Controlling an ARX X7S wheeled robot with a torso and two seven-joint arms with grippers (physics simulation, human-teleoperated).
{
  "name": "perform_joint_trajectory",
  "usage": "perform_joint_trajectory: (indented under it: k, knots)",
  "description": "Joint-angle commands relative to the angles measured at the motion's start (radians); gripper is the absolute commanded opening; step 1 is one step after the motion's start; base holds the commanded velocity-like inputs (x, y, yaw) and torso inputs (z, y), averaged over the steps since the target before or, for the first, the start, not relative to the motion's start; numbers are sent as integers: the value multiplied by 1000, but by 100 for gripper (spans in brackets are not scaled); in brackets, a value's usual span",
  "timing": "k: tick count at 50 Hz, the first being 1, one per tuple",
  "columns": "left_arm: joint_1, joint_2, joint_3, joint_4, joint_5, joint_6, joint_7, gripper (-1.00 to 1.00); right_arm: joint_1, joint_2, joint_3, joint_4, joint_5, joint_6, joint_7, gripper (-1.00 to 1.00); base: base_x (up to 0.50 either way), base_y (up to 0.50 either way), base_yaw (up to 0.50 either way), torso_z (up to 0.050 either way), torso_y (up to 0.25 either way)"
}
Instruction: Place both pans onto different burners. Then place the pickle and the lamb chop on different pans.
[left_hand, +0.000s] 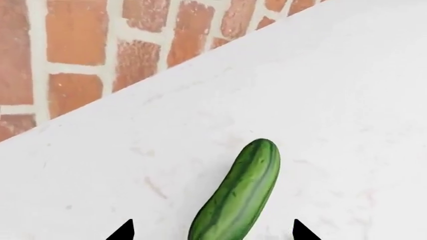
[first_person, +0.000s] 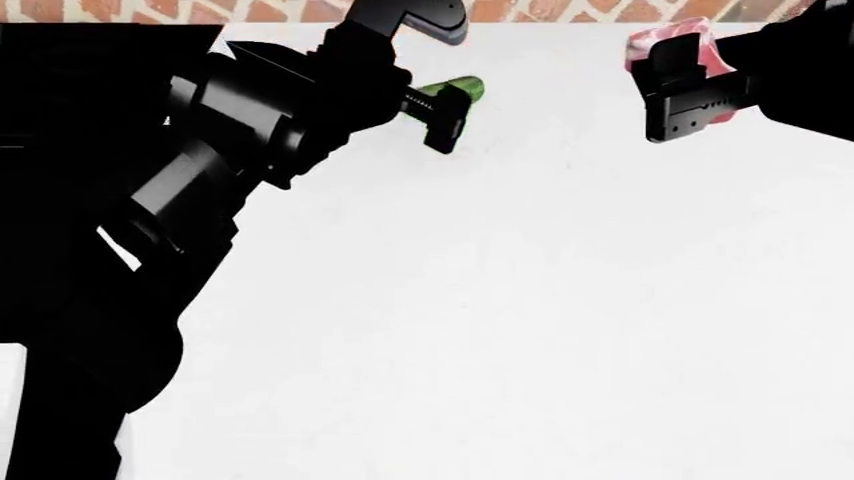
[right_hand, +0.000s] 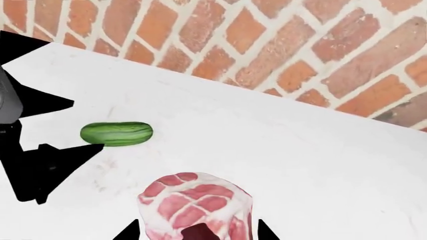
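Neither pan nor burner shows, so that part cannot be judged, and both foods are unplaced: the left gripper (left_hand: 212, 231) straddles the pickle (left_hand: 239, 192) lying on the white counter (first_person: 534, 320), jaws apart, while the right gripper (right_hand: 197, 234) flanks the lamb chop (right_hand: 197, 206), grip unclear.

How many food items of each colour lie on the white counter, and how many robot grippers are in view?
Green: 1, the pickle
Pink-red: 1, the lamb chop
Black grippers: 2, left gripper and right gripper
Total: 4
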Motion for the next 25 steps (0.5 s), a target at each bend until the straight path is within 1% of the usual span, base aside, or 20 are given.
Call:
perform_joint_trajectory:
  k: [1,18,21,22,25]
  knots:
    - [12,0,5,-26,29,36,6,100,-19,5,-29,2,-30,-64,-22,-100,-11,0,0,-7,-170]
    - [16,0,2,-28,32,43,11,100,-21,10,-46,6,-40,-76,-39,-100,0,-1,-1,-7,-171]
    - [17,0,-4,-35,22,52,24,100,-20,9,-49,8,-41,-77,-41,-100,0,-1,-2,-3,-73]
    - [17,0,-6,-39,14,56,32,-100,-19,9,-50,8,-41,-76,-41,-100,0,0,-3,0,0]
    - [15,0,-4,-43,-1,62,40,-100,-17,8,-51,8,-37,-75,-39,-100,0,0,0,0,0]
